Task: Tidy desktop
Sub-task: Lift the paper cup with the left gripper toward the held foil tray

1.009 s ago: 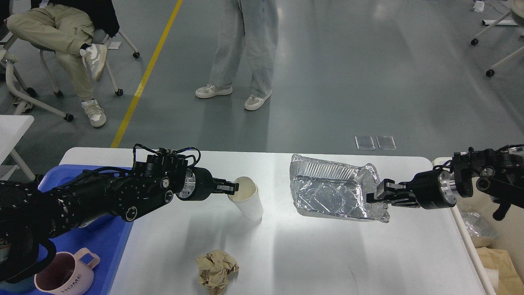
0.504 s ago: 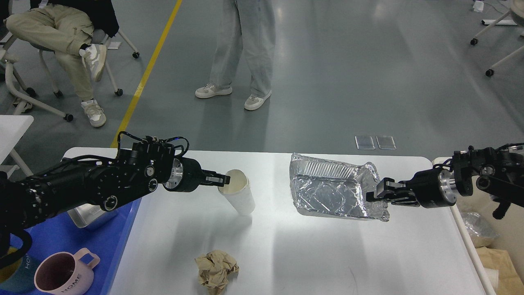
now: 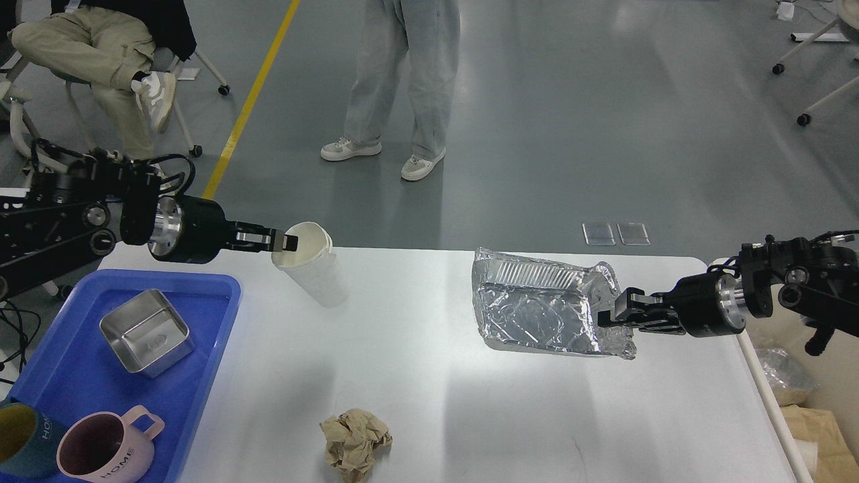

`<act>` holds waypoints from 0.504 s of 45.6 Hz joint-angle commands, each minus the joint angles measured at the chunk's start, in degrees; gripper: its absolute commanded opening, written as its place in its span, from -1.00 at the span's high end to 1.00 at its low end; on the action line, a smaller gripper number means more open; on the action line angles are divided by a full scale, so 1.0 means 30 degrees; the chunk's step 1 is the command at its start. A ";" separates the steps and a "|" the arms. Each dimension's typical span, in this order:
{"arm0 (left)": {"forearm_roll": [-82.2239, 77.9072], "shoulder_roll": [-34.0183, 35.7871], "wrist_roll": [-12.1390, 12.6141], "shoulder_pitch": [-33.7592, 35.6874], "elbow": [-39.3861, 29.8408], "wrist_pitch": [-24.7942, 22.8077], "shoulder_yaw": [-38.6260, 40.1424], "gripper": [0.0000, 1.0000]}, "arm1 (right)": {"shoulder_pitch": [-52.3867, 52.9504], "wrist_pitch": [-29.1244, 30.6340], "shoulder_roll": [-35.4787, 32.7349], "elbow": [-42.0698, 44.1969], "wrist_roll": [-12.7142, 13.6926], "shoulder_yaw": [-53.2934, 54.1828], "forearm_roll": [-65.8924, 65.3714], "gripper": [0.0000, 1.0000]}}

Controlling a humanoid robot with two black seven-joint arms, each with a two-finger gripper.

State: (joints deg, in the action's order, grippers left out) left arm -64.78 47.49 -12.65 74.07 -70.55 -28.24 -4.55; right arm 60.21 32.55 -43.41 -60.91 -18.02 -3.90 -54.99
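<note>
The white desktop (image 3: 470,402) fills the lower view. My left gripper (image 3: 285,241) is shut on the rim of a white paper cup (image 3: 312,268) and holds it tilted above the desktop's back left. My right gripper (image 3: 614,314) is shut on the right edge of a crumpled foil tray (image 3: 537,308), held just above the desktop at the right. A crumpled brown paper ball (image 3: 356,439) lies near the front edge.
A blue tray (image 3: 201,335) at the left holds a steel square dish (image 3: 146,331), a pink mug (image 3: 107,449) and a teal mug (image 3: 20,439). A cream bin (image 3: 805,409) with rubbish stands at the right. People stand and sit beyond the table.
My left arm has lifted the paper cup and carried it back and to the left, uncovering the blue tray. The right gripper with the foil tray has barely moved.
</note>
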 commanded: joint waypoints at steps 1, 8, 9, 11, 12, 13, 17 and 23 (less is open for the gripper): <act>0.0147 0.1512 -0.0441 0.0678 -0.1239 -0.0928 0.1045 0.97 | 0.0028 0.0020 0.0027 0.0001 0.0001 0.0041 0.0020 1.00; 0.0236 0.2012 -0.0764 0.1937 -0.1563 -0.1808 0.1398 0.98 | 0.0028 0.0020 -0.0002 -0.0028 0.0001 0.0041 0.0020 1.00; 0.0294 0.2041 -0.0794 0.2200 -0.1563 -0.1895 0.1427 0.97 | 0.0028 0.0020 -0.0002 -0.0028 0.0001 0.0041 0.0020 1.00; 0.0294 0.2041 -0.0823 0.2611 -0.1563 -0.2013 0.1398 0.97 | 0.0028 0.0020 -0.0002 -0.0028 0.0001 0.0041 0.0020 1.00; 0.0323 0.2041 -0.0881 0.2787 -0.1563 -0.2072 0.1427 0.97 | 0.0028 0.0020 -0.0002 -0.0028 0.0001 0.0041 0.0020 1.00; 0.0352 0.1983 -0.0940 0.2934 -0.1563 -0.2130 0.1427 0.97 | 0.0028 0.0020 -0.0002 -0.0028 0.0001 0.0041 0.0020 1.00; 0.0849 0.1690 -0.1087 0.3695 -0.1505 -0.2131 0.1427 0.97 | 0.0028 -0.0009 -0.0002 -0.0057 0.0001 0.0071 0.0020 1.00; 0.1992 -0.0327 -0.1145 0.4868 -0.0862 -0.1984 0.1427 0.95 | 0.0087 0.0020 0.0056 -0.0057 0.0001 0.0100 0.0020 1.00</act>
State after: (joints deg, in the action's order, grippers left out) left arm -61.08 51.54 -15.94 86.13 -74.72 -34.60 -0.20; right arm 60.30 32.60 -43.41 -61.06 -18.02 -3.67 -54.93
